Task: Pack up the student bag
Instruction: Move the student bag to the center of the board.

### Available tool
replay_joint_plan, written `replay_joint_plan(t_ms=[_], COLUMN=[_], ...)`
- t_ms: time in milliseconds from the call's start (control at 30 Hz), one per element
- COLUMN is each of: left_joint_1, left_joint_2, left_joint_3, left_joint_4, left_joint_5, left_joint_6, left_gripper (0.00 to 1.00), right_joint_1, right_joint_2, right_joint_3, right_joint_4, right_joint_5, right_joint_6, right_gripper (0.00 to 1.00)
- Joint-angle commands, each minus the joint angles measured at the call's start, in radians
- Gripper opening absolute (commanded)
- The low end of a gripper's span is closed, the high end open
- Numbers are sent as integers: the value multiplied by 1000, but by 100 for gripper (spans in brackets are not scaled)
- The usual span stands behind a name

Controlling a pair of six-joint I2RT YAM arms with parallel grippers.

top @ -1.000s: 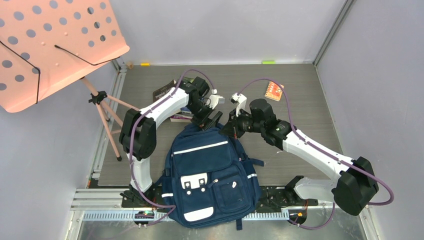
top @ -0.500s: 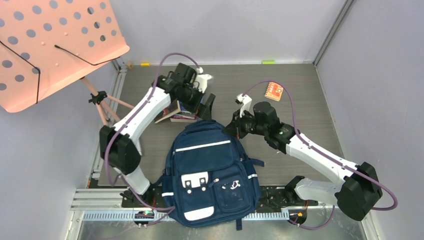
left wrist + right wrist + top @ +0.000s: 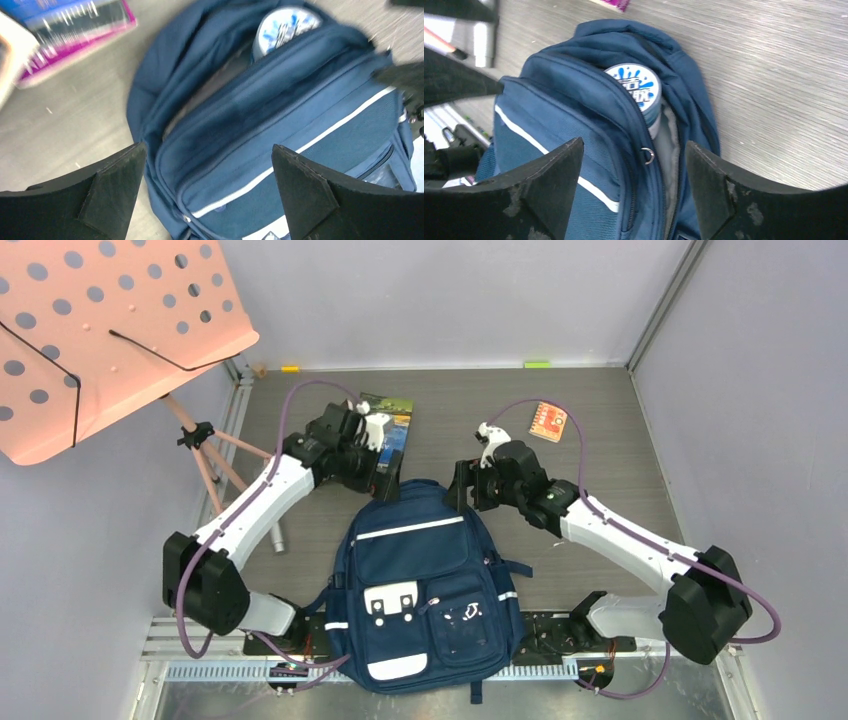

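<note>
The left end effector [image 3: 207,150] hangs with its black wedge fingers spread wide and nothing between them. It is just over the open mouth of the student bag [image 3: 280,135], a large navy woven-fabric backpack with white stripe trim. The right end effector [image 3: 634,146] is likewise spread and empty, over the same opening from the other side.

The bag lies on its back on the grey wood-grain counter [image 3: 600,420] between the arms, with its base near their mounts. It looks soft and floppy, so lifted by one edge it would probably sag and its mouth fall shut. The stitched zip rim beside the small metal ring pull [image 3: 647,156] seems the firmest hold.

A round tin with a glossy white-and-blue lid [image 3: 636,87] sits inside, hard and likely slick. A purple-edged book [image 3: 75,35] lies flat beyond the bag.
</note>
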State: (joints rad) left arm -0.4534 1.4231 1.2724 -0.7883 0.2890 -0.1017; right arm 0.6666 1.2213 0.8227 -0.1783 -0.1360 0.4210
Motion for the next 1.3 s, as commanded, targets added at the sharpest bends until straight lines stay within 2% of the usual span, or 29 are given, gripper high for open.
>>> replay_joint_plan(t_ms=[0, 100, 267, 400, 500, 633, 700, 900, 1100, 1167, 1267], left_joint_1=[-2, -2, -2, -2, -2, -2, -2, -2, -2, -2, -2], left_joint_2=[-128, -187, -225, -227, -224, -216, -217, -212, -186, -174, -165], left_joint_3=[-143, -232, -332, -370, -388, -404, -415, -441, -449, -448, -443], left_joint_4=[104, 146, 213, 227, 242, 251, 256, 256, 263, 263, 258], left_joint_5=[-17, -33, -20, -60, -46, -26, -23, -40, -37, -38, -35], left_joint_6=[-124, -175, -250, -272, -278, -281, -280, -289, -285, -285, -285], left_gripper=[100, 100, 100, 100, 99, 91, 86, 73, 68, 63, 62], right_joint_1=[4, 4, 3, 3, 3, 6, 15, 28, 79, 110, 159], right_joint_2=[-16, -67, -244, -398, -492, -523, -528, -535, -556, -556, -531], right_joint_3=[101, 83, -83, -179, -204, -215, -238, -291, -348, -362, -376], right_joint_4=[-132, -177, -168, -249, -395, -556, -554, -553, -497, -462, -408], right_joint_5=[150, 207, 155, 154, 187, 214, 166, 171, 155, 179, 222], right_joint_6=[101, 159, 229, 277, 280, 288, 321, 418, 425, 418, 398], right_gripper=[84, 97, 99, 90, 86, 79, 72, 63, 61, 61, 61])
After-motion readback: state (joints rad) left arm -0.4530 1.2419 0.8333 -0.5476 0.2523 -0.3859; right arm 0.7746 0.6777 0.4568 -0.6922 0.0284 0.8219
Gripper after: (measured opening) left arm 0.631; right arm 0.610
